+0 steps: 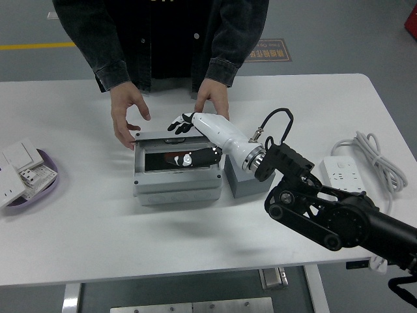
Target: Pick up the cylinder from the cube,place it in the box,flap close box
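Observation:
The grey box [176,189] sits mid-table with its clear-windowed lid [179,140] lying almost flat on it. My right hand [182,122], black fingers spread, rests on the lid's far edge and holds nothing. A reddish cylinder [168,158] shows dimly through the window, partly behind my hand's thumb. The grey cube [242,182] stands just right of the box, partly hidden by my forearm. A person's hands sit behind the box, one [127,117] at its far left corner and one [214,101] at its far right. My left arm is out of view.
A purple bowl [45,189] with white switch parts sits at the table's left edge. A white power strip [342,173] with its coiled cable [373,156] lies at the right. The table's near edge runs along the bottom.

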Controlling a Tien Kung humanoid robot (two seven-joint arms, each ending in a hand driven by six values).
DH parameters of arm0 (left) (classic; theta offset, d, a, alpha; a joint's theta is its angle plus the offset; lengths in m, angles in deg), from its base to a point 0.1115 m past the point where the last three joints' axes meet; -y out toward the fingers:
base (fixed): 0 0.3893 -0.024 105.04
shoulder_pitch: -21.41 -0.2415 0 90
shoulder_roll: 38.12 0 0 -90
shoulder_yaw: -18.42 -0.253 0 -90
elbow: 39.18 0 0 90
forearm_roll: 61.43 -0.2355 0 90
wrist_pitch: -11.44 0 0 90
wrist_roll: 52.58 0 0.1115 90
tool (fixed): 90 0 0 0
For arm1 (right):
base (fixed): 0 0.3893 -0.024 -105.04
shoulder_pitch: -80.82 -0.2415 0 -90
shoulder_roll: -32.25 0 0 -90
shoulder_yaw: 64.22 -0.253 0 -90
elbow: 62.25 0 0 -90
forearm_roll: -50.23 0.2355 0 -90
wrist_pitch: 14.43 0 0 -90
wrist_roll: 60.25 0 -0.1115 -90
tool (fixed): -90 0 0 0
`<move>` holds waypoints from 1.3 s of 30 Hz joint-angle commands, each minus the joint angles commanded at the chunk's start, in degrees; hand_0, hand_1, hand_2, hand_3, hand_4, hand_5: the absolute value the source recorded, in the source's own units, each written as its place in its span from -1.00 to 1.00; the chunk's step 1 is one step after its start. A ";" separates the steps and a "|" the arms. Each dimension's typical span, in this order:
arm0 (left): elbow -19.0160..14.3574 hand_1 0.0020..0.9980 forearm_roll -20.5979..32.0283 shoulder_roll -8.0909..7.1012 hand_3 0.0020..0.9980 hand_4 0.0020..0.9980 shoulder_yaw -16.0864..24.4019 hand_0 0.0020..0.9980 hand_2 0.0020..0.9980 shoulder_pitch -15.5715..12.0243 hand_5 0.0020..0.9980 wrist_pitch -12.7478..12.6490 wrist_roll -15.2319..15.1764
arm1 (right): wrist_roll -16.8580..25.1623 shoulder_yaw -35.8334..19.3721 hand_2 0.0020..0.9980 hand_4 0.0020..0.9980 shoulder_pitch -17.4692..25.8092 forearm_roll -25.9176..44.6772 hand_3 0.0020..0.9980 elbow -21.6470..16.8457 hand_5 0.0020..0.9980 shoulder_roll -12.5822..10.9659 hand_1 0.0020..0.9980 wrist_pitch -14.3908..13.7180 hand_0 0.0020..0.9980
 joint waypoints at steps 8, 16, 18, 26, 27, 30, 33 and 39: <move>0.00 0.22 0.08 0.01 0.24 0.23 -0.03 0.18 0.21 -0.04 -0.67 -0.02 -0.11 | -0.06 2.65 0.25 0.60 2.95 -0.56 0.34 -2.27 -0.25 -0.24 0.29 0.46 0.55; 0.00 0.22 0.03 0.04 0.25 0.23 0.09 0.18 0.21 -0.22 -0.67 -0.04 -0.03 | 1.19 -5.25 0.25 0.41 5.68 -1.73 0.32 -4.55 -0.32 -1.52 0.29 0.38 0.53; 0.00 0.22 0.02 0.08 0.25 0.23 0.12 0.18 0.21 -0.30 -0.67 -0.04 0.00 | 1.78 -8.16 0.25 0.41 7.15 -2.07 0.32 -5.77 -0.32 -2.10 0.29 0.52 0.53; 0.00 0.22 0.18 0.36 0.24 0.23 0.18 0.18 0.21 -0.61 -0.67 -0.09 0.00 | 6.57 -19.41 0.24 0.35 14.20 3.65 0.32 -7.68 -0.34 -3.29 0.28 0.61 0.51; 0.00 0.22 0.19 0.37 0.24 0.23 0.15 0.18 0.21 -0.58 -0.67 -0.09 0.01 | 7.43 -20.92 0.24 0.35 15.27 4.93 0.32 -7.60 -0.34 -3.31 0.28 0.59 0.51; 0.00 0.22 0.53 0.26 0.24 0.23 -0.16 0.18 0.21 -0.37 -0.67 -0.10 -0.03 | 9.35 -25.01 0.24 0.35 18.23 8.35 0.32 -7.30 -0.34 -3.42 0.28 0.75 0.51; 0.00 0.22 0.61 -0.03 0.24 0.24 -0.32 0.18 0.21 -0.32 -0.67 -0.08 -0.01 | 11.25 -28.87 0.24 0.35 20.89 11.53 0.30 -6.85 -0.37 -3.61 0.27 1.30 0.49; 0.00 0.22 0.04 -0.67 0.24 0.24 -0.20 0.18 0.21 -0.37 -0.67 0.05 0.12 | 13.98 -32.58 0.23 0.37 23.58 15.75 0.30 -5.43 -0.39 -2.63 0.26 1.71 0.46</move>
